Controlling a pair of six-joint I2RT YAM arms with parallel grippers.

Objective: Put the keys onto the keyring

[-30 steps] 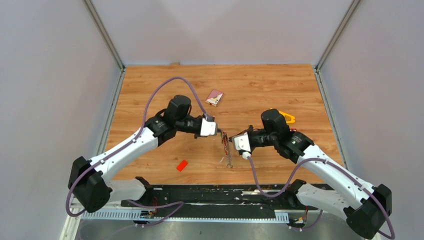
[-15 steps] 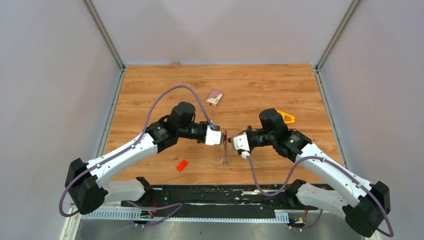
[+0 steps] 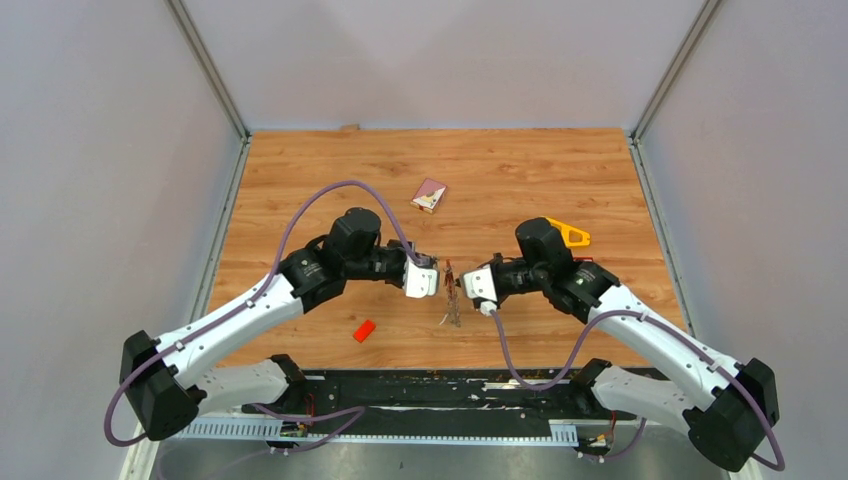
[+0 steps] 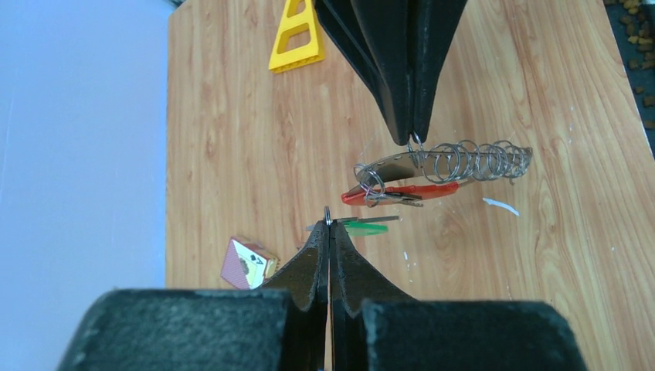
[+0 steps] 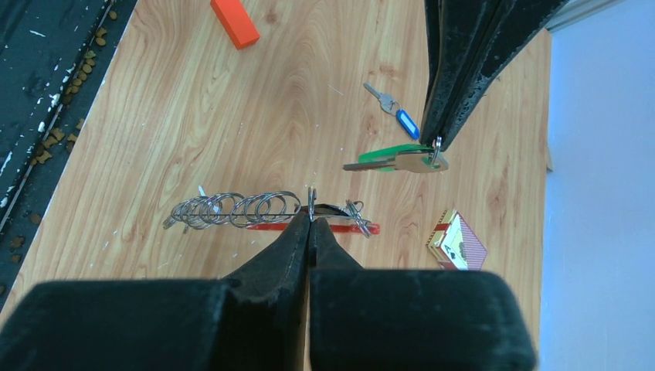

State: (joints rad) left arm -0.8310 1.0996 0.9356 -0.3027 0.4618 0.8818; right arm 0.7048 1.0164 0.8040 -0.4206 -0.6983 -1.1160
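Right wrist: right jaws pinch thin wire loop of keyring (image 5: 363, 228); left jaws pinch green-tagged silver key (image 5: 394, 158).

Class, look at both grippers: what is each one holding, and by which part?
The left gripper pinches the green-tagged key by its small ring; the right gripper pinches the keyring by one of its wire rings.

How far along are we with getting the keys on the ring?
Done: both pieces picked up. In hand: the left tool is shut on the green key, the right tool on the keyring, facing each other, not joined. Left: threading the green key, then the blue key lying on the table.
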